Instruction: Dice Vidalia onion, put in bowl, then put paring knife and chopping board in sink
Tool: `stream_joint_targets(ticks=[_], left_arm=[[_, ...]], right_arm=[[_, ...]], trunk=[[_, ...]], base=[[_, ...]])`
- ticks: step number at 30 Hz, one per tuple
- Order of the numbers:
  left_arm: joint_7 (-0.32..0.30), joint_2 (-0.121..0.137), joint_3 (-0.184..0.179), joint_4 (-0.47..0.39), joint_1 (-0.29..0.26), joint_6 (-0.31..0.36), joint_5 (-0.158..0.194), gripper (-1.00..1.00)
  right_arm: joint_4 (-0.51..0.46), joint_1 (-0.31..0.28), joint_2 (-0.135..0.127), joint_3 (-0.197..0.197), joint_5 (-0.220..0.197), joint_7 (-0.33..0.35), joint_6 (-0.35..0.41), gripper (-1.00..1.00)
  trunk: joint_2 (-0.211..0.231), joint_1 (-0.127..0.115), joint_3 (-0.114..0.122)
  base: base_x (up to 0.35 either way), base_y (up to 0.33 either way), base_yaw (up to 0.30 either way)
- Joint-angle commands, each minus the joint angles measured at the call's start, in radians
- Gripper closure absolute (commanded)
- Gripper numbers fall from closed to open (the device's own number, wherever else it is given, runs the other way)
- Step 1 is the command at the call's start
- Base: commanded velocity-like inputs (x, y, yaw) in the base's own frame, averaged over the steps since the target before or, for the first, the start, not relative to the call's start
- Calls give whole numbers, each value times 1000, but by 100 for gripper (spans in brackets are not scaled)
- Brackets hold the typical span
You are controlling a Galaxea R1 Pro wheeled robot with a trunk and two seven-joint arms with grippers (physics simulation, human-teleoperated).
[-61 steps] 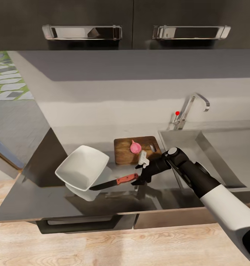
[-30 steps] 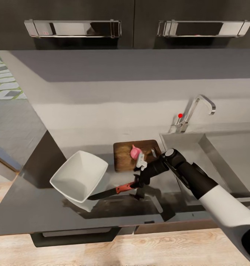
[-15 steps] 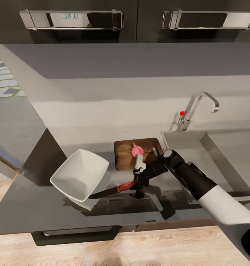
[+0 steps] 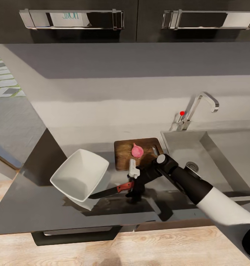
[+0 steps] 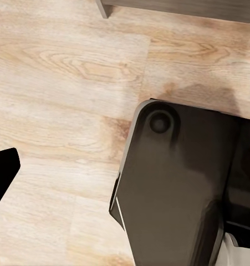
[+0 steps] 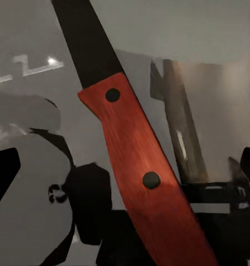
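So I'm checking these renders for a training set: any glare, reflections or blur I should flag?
Head view: the glossy countertop mirrors the bowl and throws a dark shadow under the right gripper; bright glare streaks the cabinet handles. Right wrist view: the paring knife handle fills the foreground, soft-edged, with blurred highlights behind. Left wrist view: evenly lit wooden floor, no glare.

Paring knife [image 4: 112,191]: red handle, black rivets, dark blade. Onion [image 4: 137,150]: pink. Chopping board [image 4: 123,157]: dark brown woodgrain. Bowl [image 4: 80,174]: white. Countertop [image 4: 40,210]: glossy grey.
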Motion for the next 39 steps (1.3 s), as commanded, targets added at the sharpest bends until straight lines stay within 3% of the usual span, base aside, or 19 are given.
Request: stream_joint_targets(ticks=[1, 5, 11, 14, 26, 34, 39], left_arm=[[10, 2, -7, -2, 0, -2, 4, -100], [10, 2, -7, -2, 0, -2, 4, -100], [10, 2, -7, -2, 0, -2, 4, -100], [10, 2, -7, -2, 0, -2, 4, -100], [10, 2, -7, -1, 0, -2, 5, -100], [10, 2, -7, -1, 0, -2, 5, -100], [10, 2, -7, 0, 0, -2, 5, -100]], right_arm=[[-22, -1, -1, 5, 4, -3, 9, -100], [-67, -1, -1, 10, 8, -13, 12, -100], [-121, -1, 3, 13, 91, -18, 19, -100], [-132, -1, 3, 13, 113, -18, 24, -100], [-140, -1, 3, 13, 136, -21, 30, -100], [-140, -1, 5, 60, 235, -37, 31, -100], [-140, -1, 16, 72, 254, -46, 36, -100]], trunk=[[-2, 1, -1], [-2, 1, -1], [-2, 1, -1], [-2, 1, -1], [-2, 1, -1], [-2, 1, -1], [-2, 1, -1]], base=[[0, 0, 0], [0, 0, 0], [0, 0, 0], [0, 0, 0], [0, 0, 0], [0, 0, 0], [0, 0, 0]])
